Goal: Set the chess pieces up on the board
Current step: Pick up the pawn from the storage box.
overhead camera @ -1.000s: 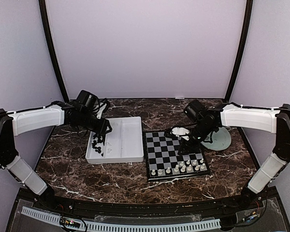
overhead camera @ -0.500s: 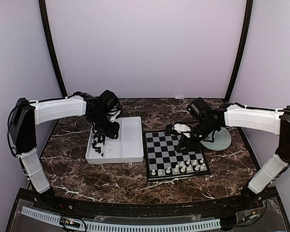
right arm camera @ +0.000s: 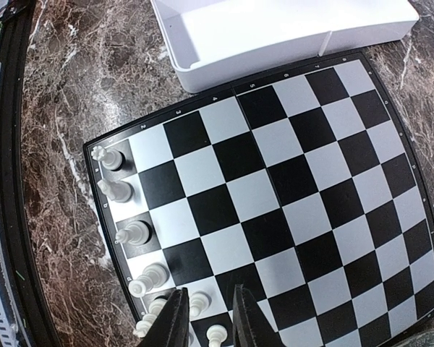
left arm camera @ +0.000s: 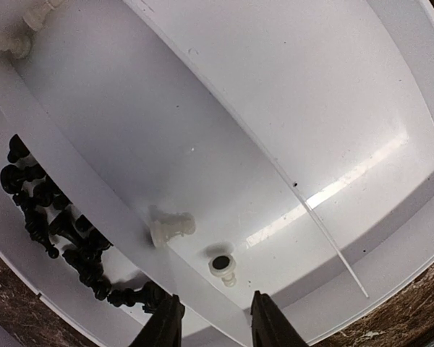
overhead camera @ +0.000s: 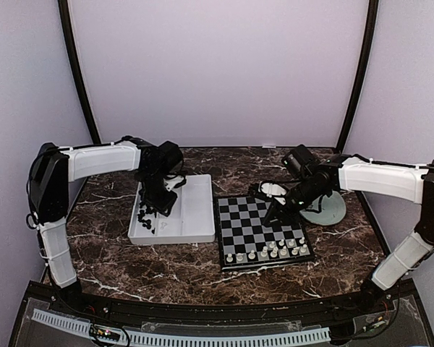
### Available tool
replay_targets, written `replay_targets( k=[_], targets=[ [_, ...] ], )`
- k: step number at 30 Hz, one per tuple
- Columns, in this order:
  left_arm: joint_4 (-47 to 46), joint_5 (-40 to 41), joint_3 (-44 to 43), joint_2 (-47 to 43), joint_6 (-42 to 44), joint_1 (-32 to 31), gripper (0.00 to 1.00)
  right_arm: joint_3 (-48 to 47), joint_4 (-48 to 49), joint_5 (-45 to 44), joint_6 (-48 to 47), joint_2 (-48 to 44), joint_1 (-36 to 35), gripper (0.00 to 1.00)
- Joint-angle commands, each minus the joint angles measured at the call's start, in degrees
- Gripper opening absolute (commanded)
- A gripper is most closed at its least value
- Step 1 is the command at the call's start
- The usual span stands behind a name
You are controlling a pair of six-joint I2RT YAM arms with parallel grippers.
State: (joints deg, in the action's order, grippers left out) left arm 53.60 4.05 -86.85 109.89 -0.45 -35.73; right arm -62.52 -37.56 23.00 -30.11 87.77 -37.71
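Left claw [left arm camera: 215, 319] partly open and empty above the white tray [left arm camera: 311, 108] at left, just beside heaped black chess pieces [left arm camera: 50, 217]. Right claw [right arm camera: 206, 318] narrowly parted over the board [right arm camera: 275, 181], far right side; grip impossible to tell. White chess pieces [overhead camera: 271, 251] along its near edge.

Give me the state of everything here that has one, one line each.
board, flat on the table, far rows bare.
placed white pieces, upright in the near rows, second row part filled.
black pieces, heaped in the tray's left compartment.
loose white pieces, four tipped over in the tray.
left claw, open, empty, over the tray.
right claw, open, nothing clamped, over the board.
plate, partly hidden by the right arm.
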Motion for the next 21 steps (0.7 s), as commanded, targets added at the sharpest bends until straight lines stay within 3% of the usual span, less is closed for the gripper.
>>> replay_targets(
  k=[1, 9, 21],
  targets=[
    [1.60, -2.80, 0.12, 1.34, -2.42, 0.09, 0.37, 0.37, 1.57, 1.21, 0.72, -0.89, 0.23, 0.24],
    [-1.05, -2.42, 1.18, 2.44, -8.51, 0.04, 0.41, 0.15, 1.45, 1.26, 0.83, -0.57, 0.23, 0.23],
    [-1.20, -2.87, 2.79, 3.08, -17.89, -0.36, 0.31, -0.15, 1.67, 1.74, 1.02, -0.07, 0.22, 0.24]
  ],
)
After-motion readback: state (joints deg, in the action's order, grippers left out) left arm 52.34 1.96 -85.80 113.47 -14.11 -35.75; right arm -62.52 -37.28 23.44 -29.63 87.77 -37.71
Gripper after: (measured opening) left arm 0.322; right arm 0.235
